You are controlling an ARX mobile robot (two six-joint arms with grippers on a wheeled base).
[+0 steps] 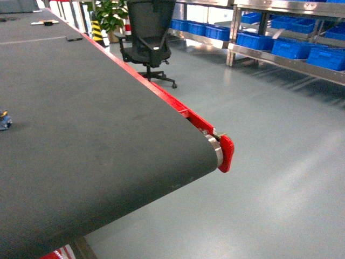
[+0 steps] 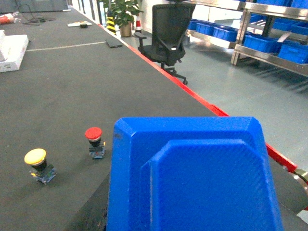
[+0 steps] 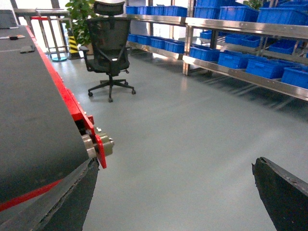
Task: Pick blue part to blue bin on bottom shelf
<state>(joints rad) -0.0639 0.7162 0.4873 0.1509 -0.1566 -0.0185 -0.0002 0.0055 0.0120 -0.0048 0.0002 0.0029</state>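
Note:
The blue part (image 2: 192, 178), a big blue plastic piece with bevelled corners, fills the lower half of the left wrist view and hangs over the dark belt (image 2: 72, 96). My left gripper (image 2: 190, 219) is shut on it; only one dark finger (image 2: 94, 211) shows beside it. My right gripper (image 3: 174, 166) is open beyond the belt's end, with only grey floor between its fingers. Blue bins (image 3: 262, 67) stand on the bottom shelf (image 3: 240, 77) of the steel rack across the aisle, also seen in the head view as blue bins (image 1: 294, 47). Neither gripper shows in the head view.
A red button (image 2: 94, 139) and a yellow button (image 2: 37, 162) stand on the belt left of the blue part. The red belt frame ends at a roller (image 1: 218, 150). A black office chair (image 1: 148, 38) stands in the aisle of grey floor (image 1: 280, 162).

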